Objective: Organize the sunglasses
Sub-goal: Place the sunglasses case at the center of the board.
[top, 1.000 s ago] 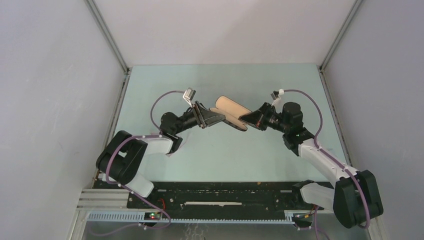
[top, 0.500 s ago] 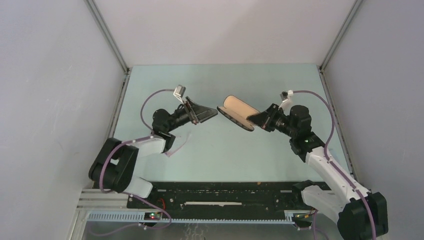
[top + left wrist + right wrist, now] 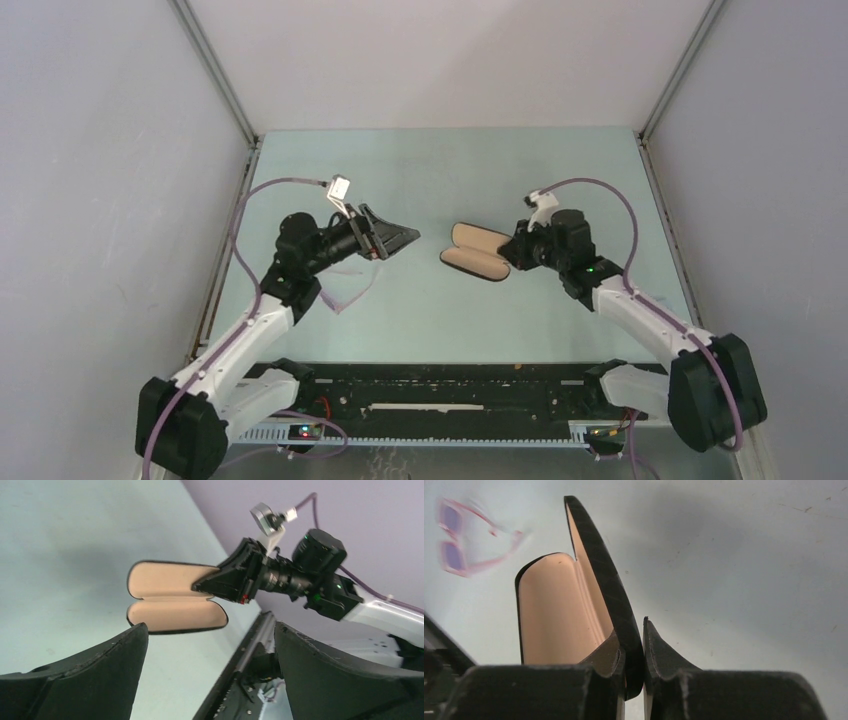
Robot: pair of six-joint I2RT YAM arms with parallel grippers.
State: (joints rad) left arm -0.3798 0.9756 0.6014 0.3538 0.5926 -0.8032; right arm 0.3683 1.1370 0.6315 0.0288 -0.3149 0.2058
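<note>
Thin purplish-pink sunglasses (image 3: 466,545) lie on the pale green desk (image 3: 450,170), blurred in the upper left of the right wrist view, well apart from the right claw (image 3: 510,250). Overhead they show only as a faint outline left of centre, under the left arm and below-left of the left claw (image 3: 405,237), not touching it. Left claw: fingers spread wide, nothing between them, hanging clear above the desk. Right claw: pinching one shell of the black oblong case with tan lining (image 3: 472,258), which is open at centre frame. Right wrist view alone shows the grip: one finger inside against the lining, one outside on the black shell. Left wrist view alone shows both tan halves face-on, with the right claw at their right end.
</note>
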